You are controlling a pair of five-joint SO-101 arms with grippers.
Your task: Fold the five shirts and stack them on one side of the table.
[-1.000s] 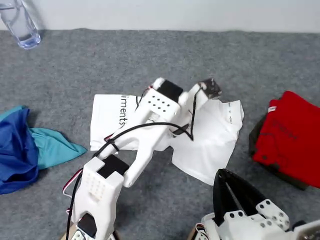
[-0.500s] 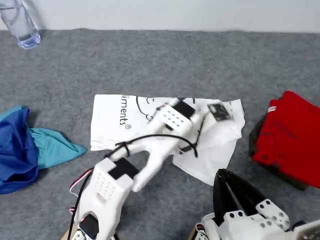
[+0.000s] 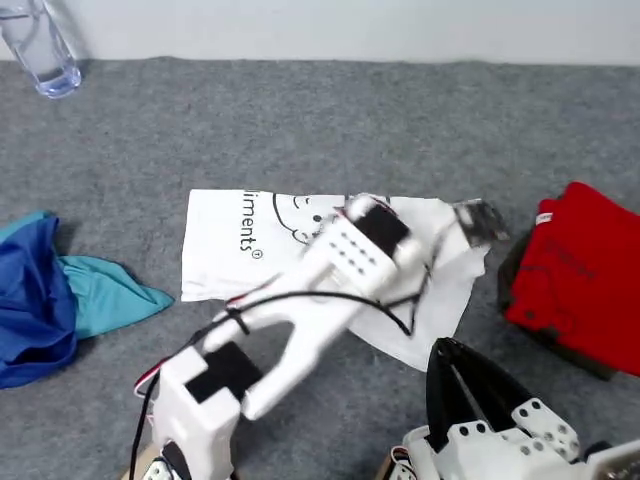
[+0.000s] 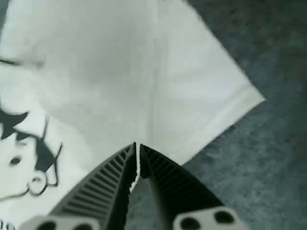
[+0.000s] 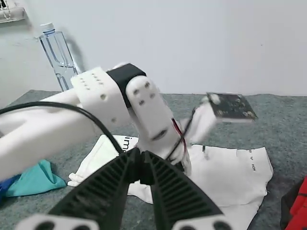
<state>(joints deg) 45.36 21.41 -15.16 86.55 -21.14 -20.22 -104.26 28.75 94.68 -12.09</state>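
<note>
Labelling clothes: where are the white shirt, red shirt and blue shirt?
white shirt [image 3: 215,268], high view, bare printed half
red shirt [image 3: 585,268], high view, middle of its top
blue shirt [image 3: 30,300], high view, crumpled middle

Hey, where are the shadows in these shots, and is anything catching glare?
High view: soft, even light; the left arm throws only a faint shadow on the white shirt beneath it. Right wrist view: the water bottle casts a dim shadow on the wall beside it. Left wrist view: no glare, just gentle shading along the shirt's crease.
</note>
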